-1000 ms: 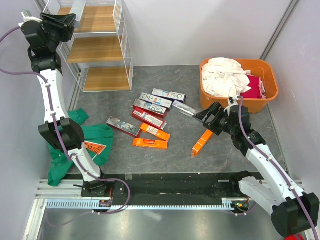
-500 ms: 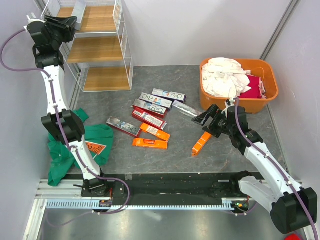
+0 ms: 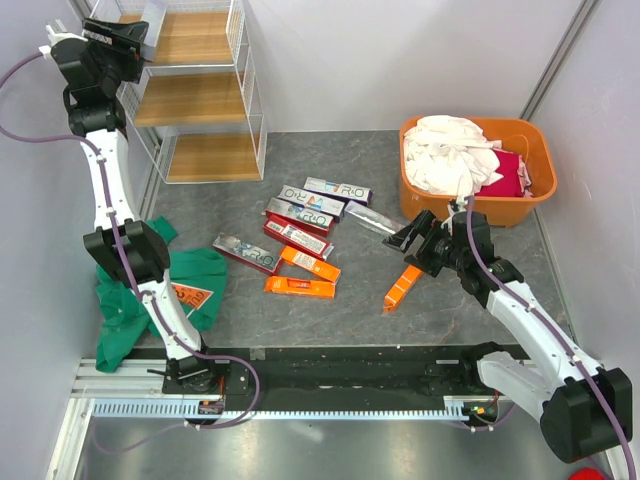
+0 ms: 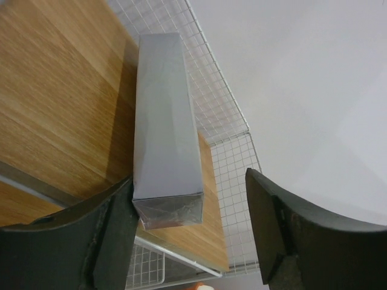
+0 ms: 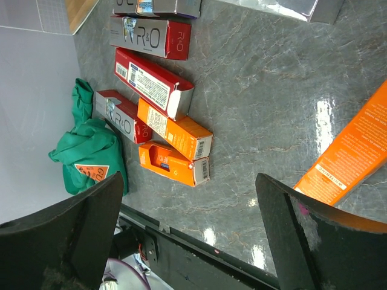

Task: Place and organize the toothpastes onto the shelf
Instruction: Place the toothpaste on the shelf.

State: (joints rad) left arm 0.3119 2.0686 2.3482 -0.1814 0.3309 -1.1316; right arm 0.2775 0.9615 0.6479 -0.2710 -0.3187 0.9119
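Observation:
The white wire shelf [image 3: 205, 100] stands at the back left with three wooden boards. My left gripper [image 3: 135, 35] is open at its top tier. A silver-grey toothpaste carton [image 4: 163, 121] lies on the top board [image 4: 54, 90], its near end between my spread jaws, close against the left finger [image 4: 115, 235] and well clear of the right. It also shows in the top view [image 3: 158, 15]. My right gripper [image 3: 412, 236] is open and empty above the floor, just above a lone orange carton [image 3: 403, 285], which also shows in the right wrist view [image 5: 351, 157].
Several red, orange, silver and white cartons [image 3: 300, 235] lie in a loose cluster mid-floor, and a silver one [image 3: 372, 217] lies near my right gripper. A green cloth [image 3: 165, 290] lies at the left. An orange tub of laundry [image 3: 480, 165] stands at the back right.
My left arm has shifted its pose at the shelf's top tier, with the gripper still by the silver carton. My right gripper has barely moved above the orange carton.

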